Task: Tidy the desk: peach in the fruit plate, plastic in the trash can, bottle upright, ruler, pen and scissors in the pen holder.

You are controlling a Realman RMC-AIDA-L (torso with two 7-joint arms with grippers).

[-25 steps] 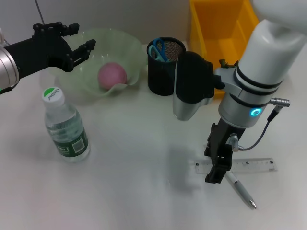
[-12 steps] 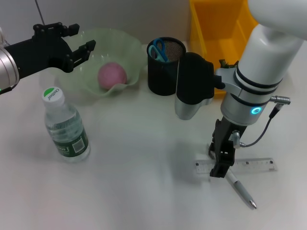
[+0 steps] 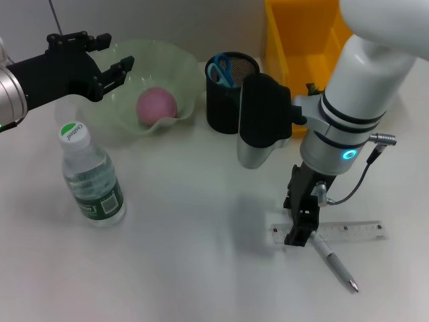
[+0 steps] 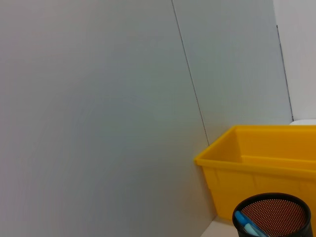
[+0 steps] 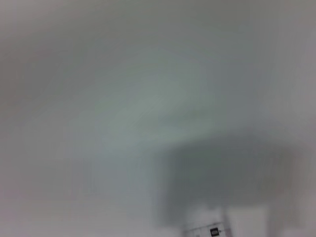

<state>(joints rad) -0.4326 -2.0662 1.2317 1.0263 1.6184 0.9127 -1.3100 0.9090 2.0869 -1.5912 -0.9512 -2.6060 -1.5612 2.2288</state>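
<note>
Right gripper at the ruler

Right gripper [image 3: 299, 233] stood over the ruler [image 3: 348, 231] beside the pen [image 3: 335, 263], positioned for pickup; fingers open.

A blurred pale desk surface [image 5: 123, 98] carries a dark shadow [image 5: 222, 173], with the ruler [image 5: 210, 230] end at the frame edge

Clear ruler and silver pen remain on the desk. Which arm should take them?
Right. The right gripper hangs directly over the clear plastic ruler and silver pen; the left gripper sits far off by the green fruit plate.
</note>
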